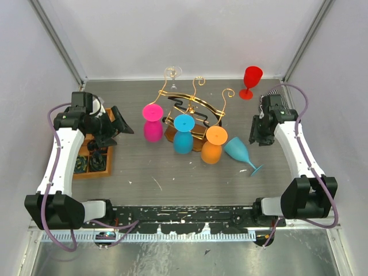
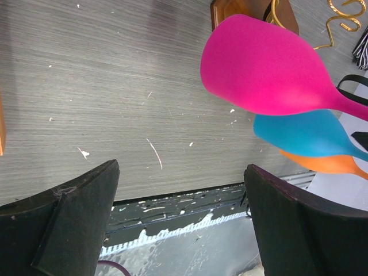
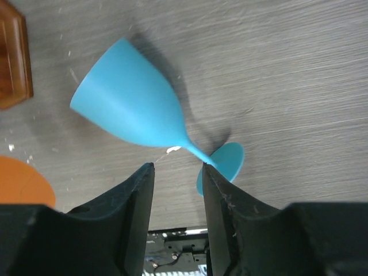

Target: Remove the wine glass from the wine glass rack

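Wine glass rack (image 1: 195, 104): three coloured glasses (image 1: 153, 123) (image 1: 183, 137) (image 1: 214, 145).
Table (image 1: 144, 172): two loose glasses (image 1: 238, 150) (image 1: 251, 79).
Your left gripper (image 2: 181, 213): wide, empty.
Right gripper (image 3: 178, 168): slightly open, empty.

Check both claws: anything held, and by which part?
Nothing held. Left claw is open and empty. Right claw has nothing between its jaws; the teal glass lies on the table beyond its tips.

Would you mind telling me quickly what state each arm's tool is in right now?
Left tool: wide open, holding nothing.
Right tool: partly open, holding nothing; the teal wine glass lies just beyond it.
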`<state>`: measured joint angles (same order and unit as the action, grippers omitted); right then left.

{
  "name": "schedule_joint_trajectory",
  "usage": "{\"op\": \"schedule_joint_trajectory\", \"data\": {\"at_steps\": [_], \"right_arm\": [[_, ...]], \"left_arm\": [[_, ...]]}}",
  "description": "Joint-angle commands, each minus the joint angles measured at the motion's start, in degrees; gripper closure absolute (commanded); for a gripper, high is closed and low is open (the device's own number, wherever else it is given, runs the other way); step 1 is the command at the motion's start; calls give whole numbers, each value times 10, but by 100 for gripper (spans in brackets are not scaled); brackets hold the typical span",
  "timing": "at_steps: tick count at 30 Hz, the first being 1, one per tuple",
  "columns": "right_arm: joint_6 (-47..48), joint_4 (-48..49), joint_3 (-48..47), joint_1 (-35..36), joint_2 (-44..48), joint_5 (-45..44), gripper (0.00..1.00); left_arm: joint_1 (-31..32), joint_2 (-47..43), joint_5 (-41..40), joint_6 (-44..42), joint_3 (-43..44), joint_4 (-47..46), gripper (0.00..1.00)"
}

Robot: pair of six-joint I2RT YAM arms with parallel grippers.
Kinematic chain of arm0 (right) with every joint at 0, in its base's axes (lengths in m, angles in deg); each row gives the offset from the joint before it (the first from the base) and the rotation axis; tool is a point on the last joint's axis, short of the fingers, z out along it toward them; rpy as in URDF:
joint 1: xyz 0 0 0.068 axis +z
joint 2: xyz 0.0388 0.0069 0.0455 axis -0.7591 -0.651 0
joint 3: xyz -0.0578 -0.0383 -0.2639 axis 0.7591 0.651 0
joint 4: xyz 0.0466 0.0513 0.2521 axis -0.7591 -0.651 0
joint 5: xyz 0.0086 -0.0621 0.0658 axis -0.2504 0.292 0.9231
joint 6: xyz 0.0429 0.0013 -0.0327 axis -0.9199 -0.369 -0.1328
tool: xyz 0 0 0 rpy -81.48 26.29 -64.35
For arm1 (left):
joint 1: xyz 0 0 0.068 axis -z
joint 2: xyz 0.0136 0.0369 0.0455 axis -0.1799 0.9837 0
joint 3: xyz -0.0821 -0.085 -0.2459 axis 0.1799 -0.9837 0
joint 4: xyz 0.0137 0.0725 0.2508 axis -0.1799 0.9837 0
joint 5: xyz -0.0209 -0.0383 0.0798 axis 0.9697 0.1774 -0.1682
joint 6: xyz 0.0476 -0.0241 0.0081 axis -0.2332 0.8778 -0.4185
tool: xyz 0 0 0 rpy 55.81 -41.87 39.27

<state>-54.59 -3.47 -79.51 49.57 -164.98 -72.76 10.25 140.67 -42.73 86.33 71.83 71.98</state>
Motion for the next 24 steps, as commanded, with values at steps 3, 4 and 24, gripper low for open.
{"op": "schedule_joint_trajectory", "data": {"at_steps": [3, 4, 24], "right_arm": [[59, 51, 41, 29, 22, 90, 34], [68, 59, 44, 36, 20, 99, 28], [131, 123, 20, 76, -103, 89, 10]], "left_arm": [[0, -12, 18, 3, 10, -4, 3], [0, -12, 18, 4, 12, -5, 3], [1, -25, 30, 16, 40, 11, 2]]}}
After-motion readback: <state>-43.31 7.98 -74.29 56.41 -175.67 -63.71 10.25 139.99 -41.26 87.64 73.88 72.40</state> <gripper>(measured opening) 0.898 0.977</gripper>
